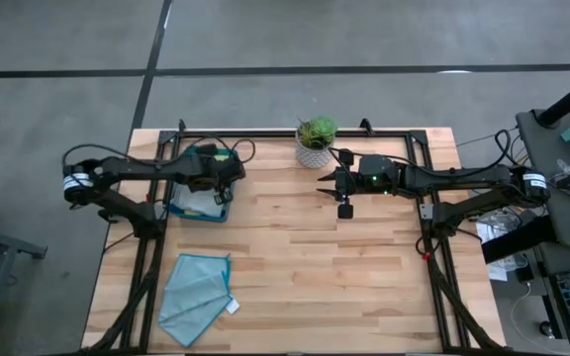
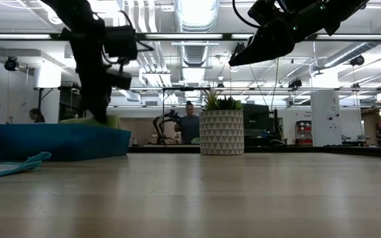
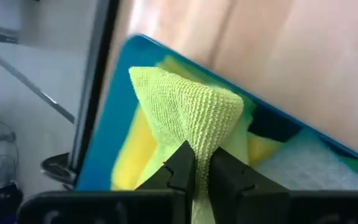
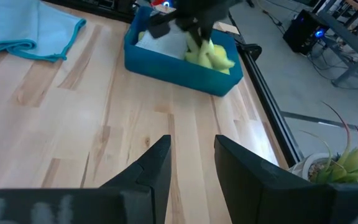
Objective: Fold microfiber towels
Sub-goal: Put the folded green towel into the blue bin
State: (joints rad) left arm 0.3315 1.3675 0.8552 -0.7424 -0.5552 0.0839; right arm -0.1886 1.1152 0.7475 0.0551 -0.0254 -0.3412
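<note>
Two arms working over the wooden table point(image 1: 315, 247): left gripper point(image 3: 201, 167) pinching the lime green towel point(image 3: 188, 109), tenting it above the blue tray point(image 4: 179, 62); right gripper point(image 4: 191, 155) hovering mid-table beside the potted plant point(image 1: 316, 139), fingers spread. Lying flat near the front edge, the light teal towel point(image 1: 196, 292).

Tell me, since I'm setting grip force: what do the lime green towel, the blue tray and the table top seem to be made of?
Lime green towel: soft knitted microfiber, matte; the looped weave shows where the left gripper pinches it into a peak. Blue tray: probably rigid plastic, with smooth straight walls and a slight sheen. Table top: light wood, seemingly joined strips, with visible grain and seams.
</note>
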